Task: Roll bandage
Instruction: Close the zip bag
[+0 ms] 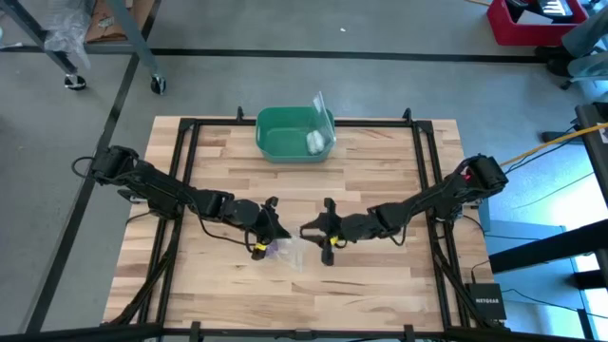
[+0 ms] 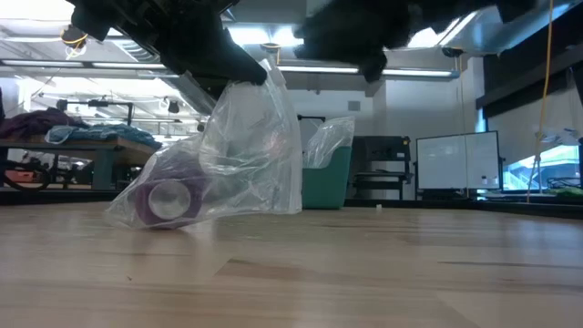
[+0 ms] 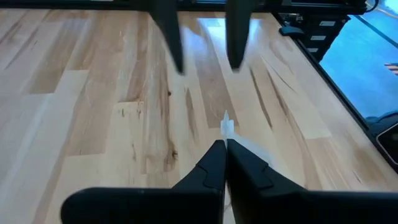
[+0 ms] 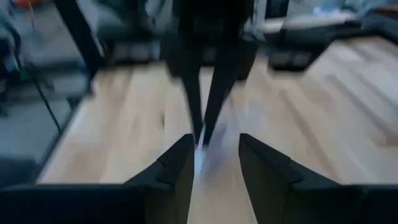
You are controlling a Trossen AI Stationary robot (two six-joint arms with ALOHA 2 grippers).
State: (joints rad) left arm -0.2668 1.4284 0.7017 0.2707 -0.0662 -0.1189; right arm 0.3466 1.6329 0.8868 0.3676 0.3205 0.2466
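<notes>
The purple bandage is a small compact roll (image 2: 164,200) inside a clear plastic bag (image 2: 246,155). The roll lies on its side in the bag's lower end, which rests on the wooden table (image 2: 364,264); it also shows in the high view (image 1: 276,249). My left gripper (image 1: 274,231) is shut on the bag's top, at the table's middle. My right gripper (image 1: 318,231) is open and empty, facing the left one from the right, close to the bag. In the right wrist view its fingers (image 4: 180,168) stand apart. My left gripper pinches the bag's top edge (image 3: 226,124) between its two shut fingers; a small tip of clear plastic sticks out past them. In the low view the fingers (image 2: 260,71) come at it from above. The bag hangs below them, its lower end with the roll on the table.
A green bin (image 1: 294,133) stands at the table's far middle, holding a small white roll (image 1: 313,142) and clear plastic. Black frame rails (image 1: 190,190) run along the table's left and right sides. Bare wood lies toward the near edge.
</notes>
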